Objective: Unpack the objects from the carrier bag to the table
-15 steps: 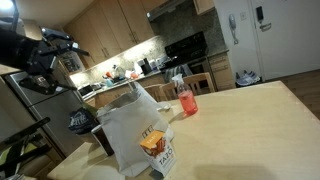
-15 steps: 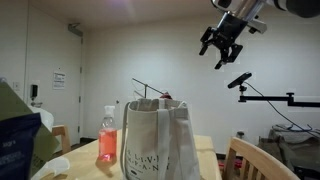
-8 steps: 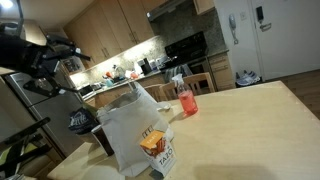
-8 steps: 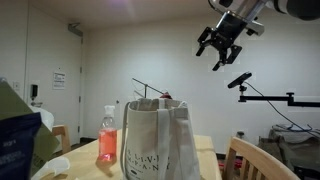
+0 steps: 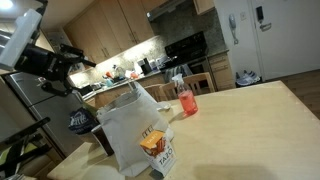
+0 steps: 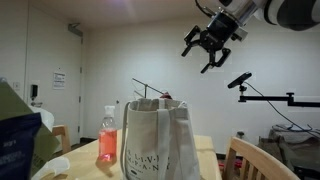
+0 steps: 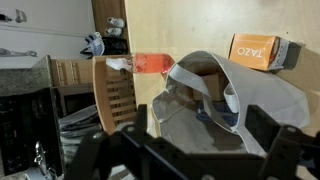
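In an exterior view my gripper (image 5: pixel 66 63) hangs high, off to the side of the carrier bag (image 5: pixel 140 132), which stands upright on the table (image 5: pixel 250 125) with an orange carton (image 5: pixel 155 146) at its foot

In an exterior view the gripper (image 6: pixel 207 45) sits well above the carrier bag (image 6: pixel 158 140), fingers spread and holding nothing; a red bottle (image 6: pixel 107 138) stands beside the bag

From the wrist view I look down into the bag's open mouth (image 7: pixel 212 88); inside lies a tan cardboard box with something blue beside it. The orange carton (image 7: pixel 254 50) lies on the table just beside it. I judge the bag thin and floppy, likely to collapse or lift with anything, so I'd reach straight in and take a stiff, light box across its narrow faces
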`<action>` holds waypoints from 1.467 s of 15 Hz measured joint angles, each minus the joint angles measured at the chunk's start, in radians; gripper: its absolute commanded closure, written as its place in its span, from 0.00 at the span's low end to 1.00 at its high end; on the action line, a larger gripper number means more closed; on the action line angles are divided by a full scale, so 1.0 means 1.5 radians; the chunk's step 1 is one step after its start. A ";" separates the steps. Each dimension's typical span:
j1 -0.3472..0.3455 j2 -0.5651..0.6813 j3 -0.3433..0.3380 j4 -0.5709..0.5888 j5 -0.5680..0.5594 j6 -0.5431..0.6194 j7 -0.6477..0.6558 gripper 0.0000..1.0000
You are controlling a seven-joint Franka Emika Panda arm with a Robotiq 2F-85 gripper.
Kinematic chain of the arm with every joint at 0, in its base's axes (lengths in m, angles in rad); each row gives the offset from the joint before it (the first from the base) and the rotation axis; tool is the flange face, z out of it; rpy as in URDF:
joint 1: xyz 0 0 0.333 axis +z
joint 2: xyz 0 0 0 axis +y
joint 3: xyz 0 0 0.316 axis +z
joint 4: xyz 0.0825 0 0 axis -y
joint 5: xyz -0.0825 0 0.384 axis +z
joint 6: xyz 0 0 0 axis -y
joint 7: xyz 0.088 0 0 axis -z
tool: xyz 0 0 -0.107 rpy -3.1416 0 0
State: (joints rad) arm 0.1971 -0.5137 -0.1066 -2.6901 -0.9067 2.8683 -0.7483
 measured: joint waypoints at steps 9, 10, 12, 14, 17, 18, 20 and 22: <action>-0.005 0.085 -0.019 0.041 0.292 0.001 -0.006 0.00; -0.002 0.088 -0.019 0.042 0.337 0.001 -0.007 0.00; 0.018 0.090 -0.028 0.041 0.433 0.001 -0.009 0.00; 0.060 0.091 -0.051 0.041 0.533 0.001 -0.021 0.00; 0.076 0.091 -0.056 0.040 0.559 0.000 -0.038 0.00; 0.075 0.092 -0.055 0.040 0.559 0.000 -0.038 0.00; 0.075 0.092 -0.055 0.040 0.559 0.000 -0.038 0.00; 0.097 0.092 -0.069 0.039 0.603 0.007 -0.054 0.00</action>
State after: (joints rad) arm 0.3426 -0.3765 -0.2106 -2.6321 -0.0027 2.8794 -0.8299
